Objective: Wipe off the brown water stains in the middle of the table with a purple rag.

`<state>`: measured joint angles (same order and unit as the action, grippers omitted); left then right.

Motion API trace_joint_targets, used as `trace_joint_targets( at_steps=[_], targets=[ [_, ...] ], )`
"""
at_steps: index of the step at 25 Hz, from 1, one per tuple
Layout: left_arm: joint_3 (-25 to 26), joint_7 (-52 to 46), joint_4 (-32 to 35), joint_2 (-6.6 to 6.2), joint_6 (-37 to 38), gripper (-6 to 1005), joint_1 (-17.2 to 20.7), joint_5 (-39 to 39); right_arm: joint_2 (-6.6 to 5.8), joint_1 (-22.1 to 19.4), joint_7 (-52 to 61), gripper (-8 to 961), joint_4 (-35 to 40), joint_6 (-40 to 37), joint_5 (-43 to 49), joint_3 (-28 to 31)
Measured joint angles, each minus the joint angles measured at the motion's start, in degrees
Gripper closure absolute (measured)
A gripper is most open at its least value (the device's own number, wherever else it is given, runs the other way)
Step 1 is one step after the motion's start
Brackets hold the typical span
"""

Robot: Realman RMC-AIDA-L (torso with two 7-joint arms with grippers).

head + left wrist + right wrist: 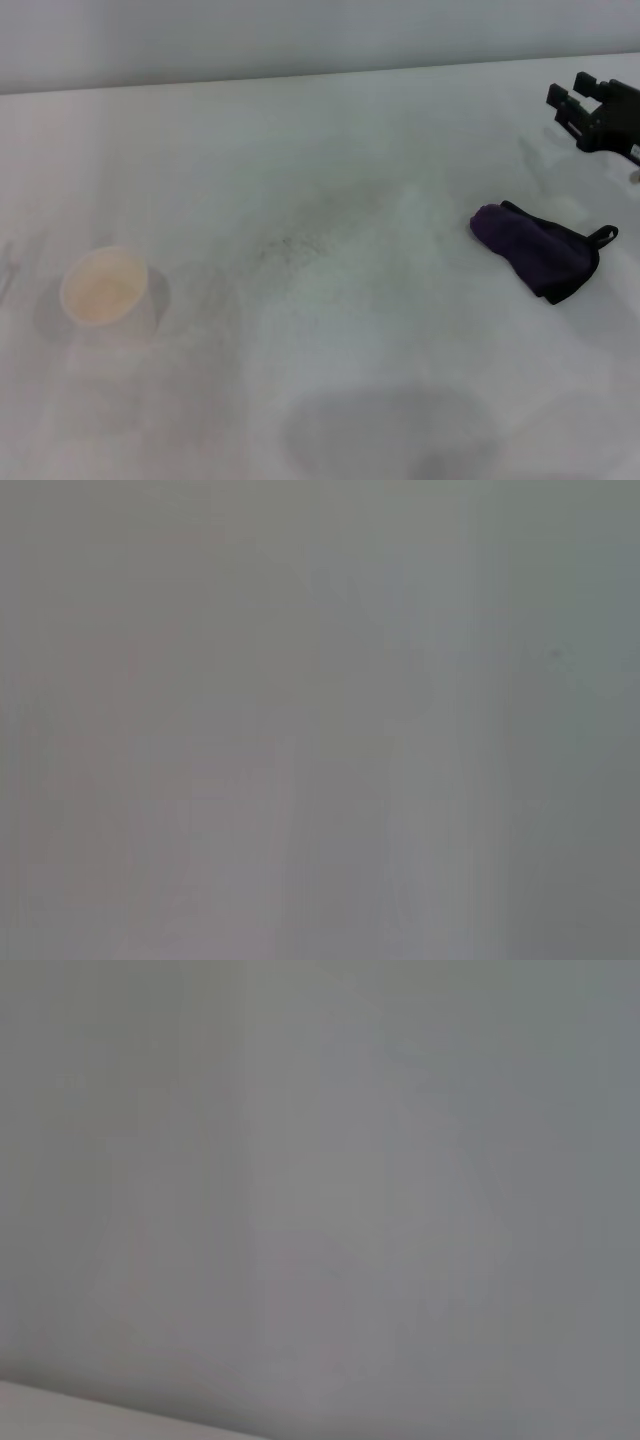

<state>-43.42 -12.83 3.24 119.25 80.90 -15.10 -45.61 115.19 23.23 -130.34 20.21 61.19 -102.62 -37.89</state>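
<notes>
The purple rag (pixel 540 248) lies crumpled on the right side of the white table (pixel 330 150) in the head view, its black loop pointing right. My right gripper (pixel 567 90) hovers open and empty beyond the rag, near the table's far right edge, well apart from it. No tan-brown water stain shows on the tabletop; the middle carries only faint grey smudges (pixel 300 240). My left gripper is out of view. Both wrist views show only blank grey surface.
A white paper cup (pixel 105 288) with pale tan liquid inside stands upright on the left side of the table. A soft grey shadow (pixel 390 430) falls on the near middle. The table's far edge meets a grey wall.
</notes>
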Motion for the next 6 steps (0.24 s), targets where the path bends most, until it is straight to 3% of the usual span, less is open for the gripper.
trace_joint_targets(
  at_steps=[6],
  targets=[
    [0.3, 0.3, -0.3, 0.13, 0.3, 106, 0.3, 0.0, 0.18, -0.2, -14.3, 549, -9.0, 6.2, -8.4, 0.0]
  ],
)
